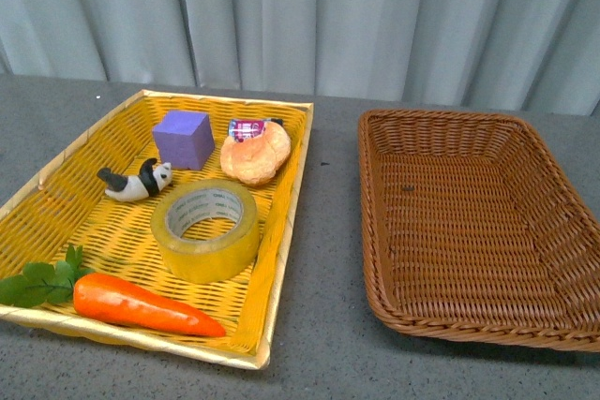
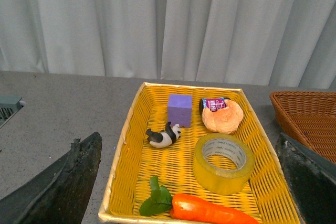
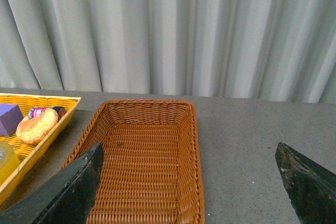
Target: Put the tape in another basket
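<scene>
Left gripper point(image 2: 188, 137) wide apart, nothing held, both dark fingers point(image 2: 68, 182) at the edges of its wrist view, hanging over the near end of the yellow tray point(image 1: 66, 213). Neither arm shows in the front view.

Tray sits on the left of the grey table point(image 1: 319, 344), with a pale curtain point(image 1: 375, 16) behind. Contents, left to right:
- Carrot point(image 1: 141, 306) with green leaves point(image 1: 37, 283) lies along the near edge, leaves toward the left rim.
- Panda figure point(image 1: 138, 181) lies on its side mid-tray.
- Purple cube point(image 1: 184, 138) toward the far end.
- Tape point(image 1: 204, 229) lies flat in the tray, hole up, white core visible, right of centre. It is just in front of the bread, behind the carrot's tip, close to the tray's right rim, touching neither gripper.
- Bread roll point(image 1: 255, 155) at the far right, with a small pink and blue packet point(image 1: 248, 126) touching its far side.

Basket point(image 1: 373, 231), brown wicker, stands to the right of the tray, a strip of table between them. A small dark speck point(image 1: 408, 187) lies on its floor.

Right gripper point(image 3: 189, 145) also spread wide, holding nothing, above the near part of the basket in its wrist view.
</scene>
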You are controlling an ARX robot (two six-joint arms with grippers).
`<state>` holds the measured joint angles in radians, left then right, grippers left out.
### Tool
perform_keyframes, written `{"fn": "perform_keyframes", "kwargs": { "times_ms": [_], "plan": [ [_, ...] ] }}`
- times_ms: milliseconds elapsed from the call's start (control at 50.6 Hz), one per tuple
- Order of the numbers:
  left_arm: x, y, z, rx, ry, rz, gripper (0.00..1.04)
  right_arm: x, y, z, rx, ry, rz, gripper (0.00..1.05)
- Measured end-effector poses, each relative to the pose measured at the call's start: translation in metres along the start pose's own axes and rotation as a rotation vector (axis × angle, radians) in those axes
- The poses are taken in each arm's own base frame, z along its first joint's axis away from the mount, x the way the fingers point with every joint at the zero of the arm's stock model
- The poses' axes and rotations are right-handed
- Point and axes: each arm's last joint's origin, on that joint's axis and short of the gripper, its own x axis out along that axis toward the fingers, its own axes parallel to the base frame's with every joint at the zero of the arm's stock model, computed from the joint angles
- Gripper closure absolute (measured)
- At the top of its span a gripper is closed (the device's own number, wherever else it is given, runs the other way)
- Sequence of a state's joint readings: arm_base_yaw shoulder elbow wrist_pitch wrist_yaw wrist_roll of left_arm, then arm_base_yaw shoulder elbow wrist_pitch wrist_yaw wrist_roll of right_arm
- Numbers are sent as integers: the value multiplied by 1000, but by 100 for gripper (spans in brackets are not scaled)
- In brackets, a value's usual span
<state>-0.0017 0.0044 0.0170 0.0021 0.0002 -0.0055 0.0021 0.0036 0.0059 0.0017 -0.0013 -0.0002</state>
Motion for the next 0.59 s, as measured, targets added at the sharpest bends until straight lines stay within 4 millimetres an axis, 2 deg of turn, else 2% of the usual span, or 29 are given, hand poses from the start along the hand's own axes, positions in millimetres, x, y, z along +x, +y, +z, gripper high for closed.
{"fn": "perform_keyframes", "kwargs": {
  "times_ms": [593],
  "plan": [
    [0, 0, 0, 0, 0, 0, 7, 0, 0, 0, 0, 0, 0, 9]
  ]
}}
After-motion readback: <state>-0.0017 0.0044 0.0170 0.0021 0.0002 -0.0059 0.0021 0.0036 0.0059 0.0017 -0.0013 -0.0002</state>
